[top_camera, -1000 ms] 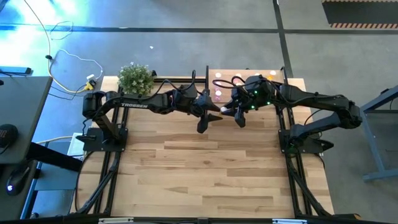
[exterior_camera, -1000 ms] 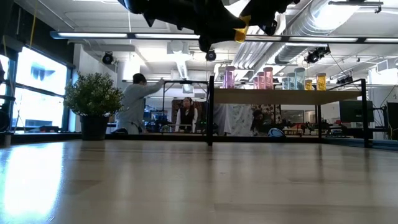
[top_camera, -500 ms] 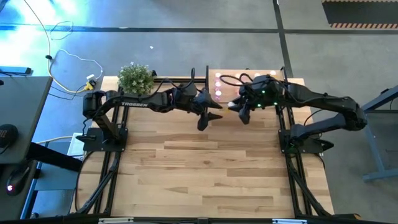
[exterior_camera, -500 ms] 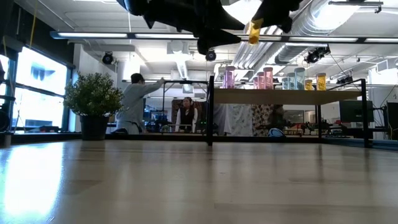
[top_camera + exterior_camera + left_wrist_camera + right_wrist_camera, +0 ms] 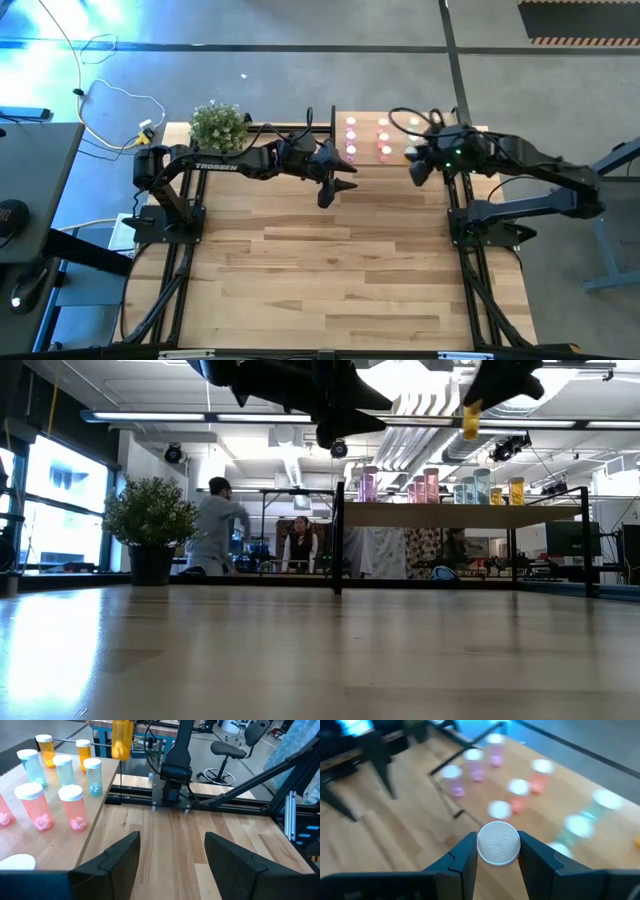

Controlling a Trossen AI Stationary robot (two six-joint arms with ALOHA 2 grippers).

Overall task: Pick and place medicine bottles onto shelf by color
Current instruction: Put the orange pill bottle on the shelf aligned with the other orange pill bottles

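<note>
The right gripper is clamping an orange medicine bottle by its white cap, one finger pressing on each side of the cap. In the low view the bottle is hanging upright in the air, well above the shelf and clear of the bottles standing on it. From above, the right gripper is sitting over the shelf's front edge, toward its right end.

The shelf is standing at the far edge of the tabletop, right of centre. On it, pink bottles are standing toward the left end, red-pink bottles beside them, and pale green bottles further toward the right end. Two orange bottles are standing near the shelf's far right corner.

The left gripper is hanging with its fingers spread apart and nothing between them, just off the shelf's left front corner, above bare tabletop planks. From above, the left gripper is lying near the middle of the tabletop's far half.

A potted plant is standing at the tabletop's far edge, left of the shelf. Two people are showing in the room beyond the table.
</note>
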